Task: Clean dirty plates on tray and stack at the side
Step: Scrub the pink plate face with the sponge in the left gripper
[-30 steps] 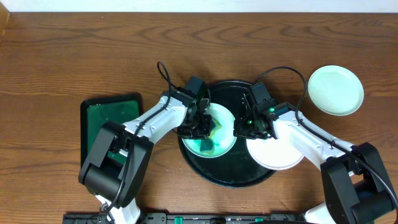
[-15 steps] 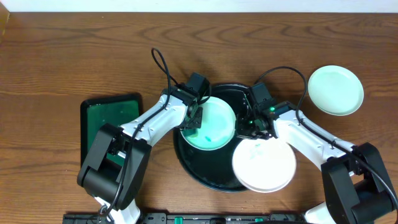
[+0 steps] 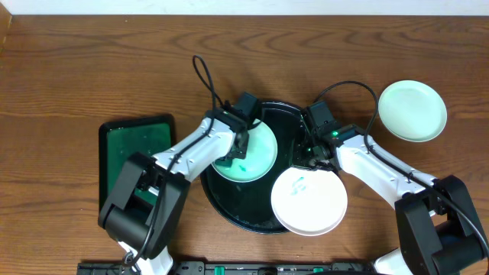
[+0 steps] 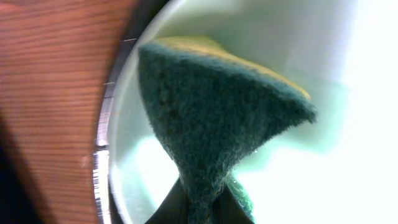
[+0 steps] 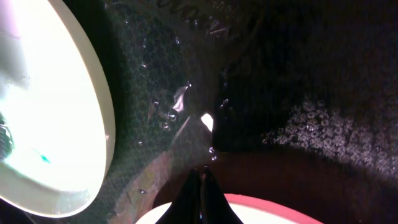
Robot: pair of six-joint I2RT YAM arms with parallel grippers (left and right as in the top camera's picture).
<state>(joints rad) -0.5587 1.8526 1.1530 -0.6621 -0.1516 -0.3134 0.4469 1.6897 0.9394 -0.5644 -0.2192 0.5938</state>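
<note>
My left gripper is clenched on a sponge, dark green with a yellow back, which fans up from the bottom edge of the left wrist view. The sponge lies against the near mint plate, over its left rim, with the wooden table showing at the far left. From overhead this plate sits in the upper left part of the black tray, my fingers over its left half.

My right gripper is drawn together to a thin point at the bottom of the right wrist view, and seems to pinch the upper edge of the white plate. That plate lies at the lower right of the tray, overhanging its rim, with small green marks on its face. The wet tray floor fills the view above my right fingers, and the near mint plate stands at the left edge.

A far mint plate rests on the table at upper right, well apart from the tray. A dark green rectangular tray lies at the left
</note>
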